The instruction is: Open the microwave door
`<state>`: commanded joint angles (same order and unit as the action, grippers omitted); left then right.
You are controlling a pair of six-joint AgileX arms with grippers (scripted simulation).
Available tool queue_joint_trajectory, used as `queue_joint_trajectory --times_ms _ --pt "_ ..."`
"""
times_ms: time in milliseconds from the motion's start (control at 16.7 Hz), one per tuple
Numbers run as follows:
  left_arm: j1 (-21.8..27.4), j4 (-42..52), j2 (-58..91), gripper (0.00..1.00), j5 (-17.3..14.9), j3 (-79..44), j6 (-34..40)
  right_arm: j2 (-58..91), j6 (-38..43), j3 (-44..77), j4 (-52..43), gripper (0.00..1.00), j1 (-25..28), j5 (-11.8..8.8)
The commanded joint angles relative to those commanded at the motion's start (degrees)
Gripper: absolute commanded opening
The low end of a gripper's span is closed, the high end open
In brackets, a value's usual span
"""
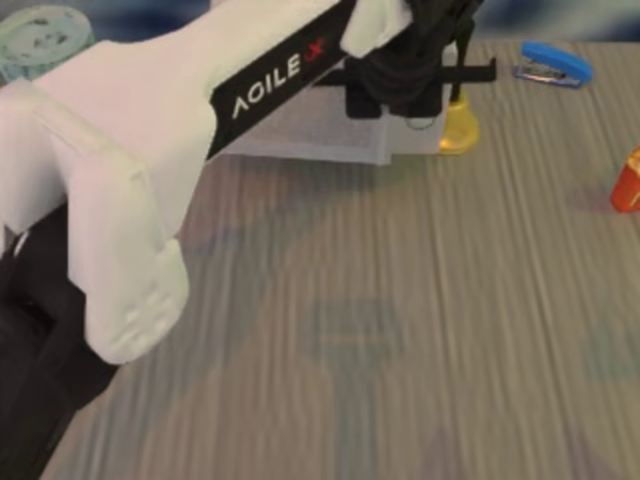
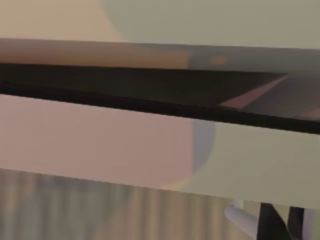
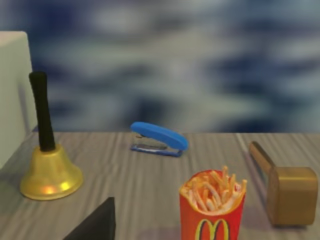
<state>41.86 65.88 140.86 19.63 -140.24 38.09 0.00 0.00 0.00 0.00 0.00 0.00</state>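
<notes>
At the bench's (image 1: 400, 300) far left, the left arm reaches across to the microwave (image 1: 300, 130) at the far middle, its left tool (image 1: 420, 75) at the microwave door (image 1: 330, 148); whether its fingers are spread or pressed together cannot be told. The door appears swung part-way out, suggesting the pull is under way; next, a continued arc outward. Rightward stand a brass bell (image 1: 458, 128), blue stapler (image 1: 553, 63) and fries carton (image 1: 628, 180). The right arm is parked out of the top view.
</notes>
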Motion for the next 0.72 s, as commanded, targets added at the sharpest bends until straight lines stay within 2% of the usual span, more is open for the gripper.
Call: queue_joint_trajectory --times_ms 540,720 --pt "0.4 -0.3 0.1 0.00 -0.2 0.2 0.0 0.0 0.0 0.0 0.0 1.00 0.0 0.0" --pt "0.1 -2.6 -2.5 0.00 -0.5 4.4 -1.5 0.0 0.0 0.0 0.0 1.00 0.0 0.0"
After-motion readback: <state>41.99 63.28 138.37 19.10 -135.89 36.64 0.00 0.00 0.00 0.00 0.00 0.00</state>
